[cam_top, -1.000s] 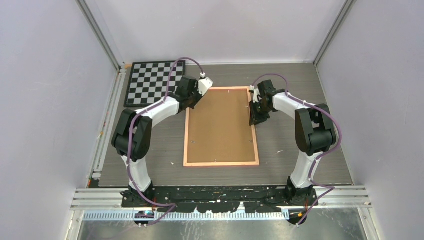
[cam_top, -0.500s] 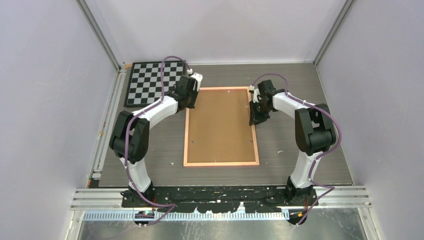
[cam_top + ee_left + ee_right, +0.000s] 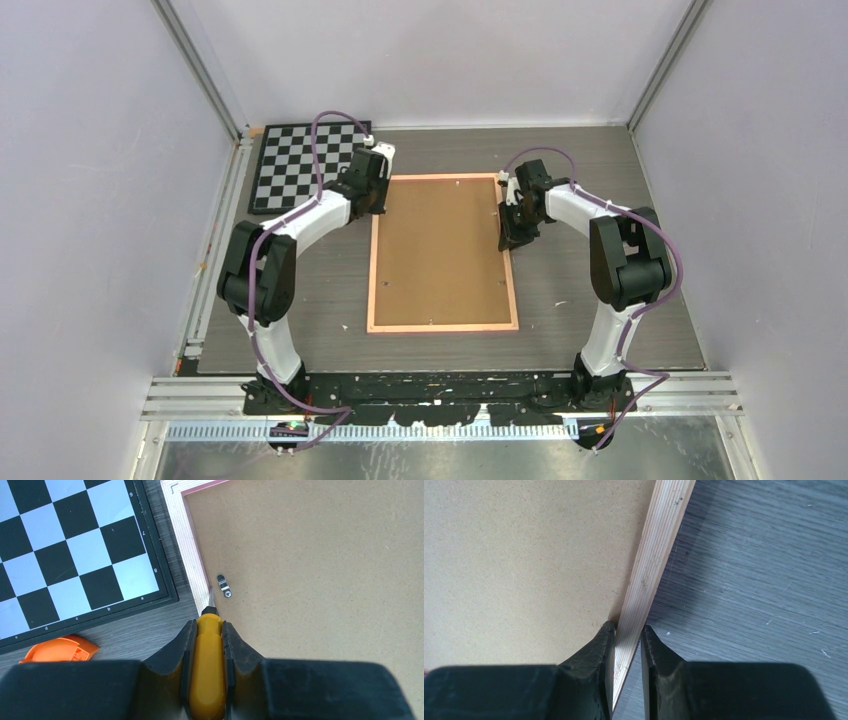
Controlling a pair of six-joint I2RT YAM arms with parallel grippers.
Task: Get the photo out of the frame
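Left gripper [image 3: 207, 626] shifts left, gripping yellow tool [image 3: 207, 675] at clip [image 3: 223, 585] | right gripper [image 3: 626, 630] pinches frame [image 3: 659, 545] | unclipping step, next probably: swivel clip off

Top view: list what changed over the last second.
The left gripper swung left, from above the far-left corner of the frame to its left rail, with the yellow-handled tool in its grip. The right gripper stayed clamped on the right rail; frame and chessboard did not shift.

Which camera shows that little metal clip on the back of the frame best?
The left wrist view: the clip sits close up on the brown back, just ahead of the yellow tool's tip. In the top view it is too small to make out; the right wrist view shows only the frame's edge.
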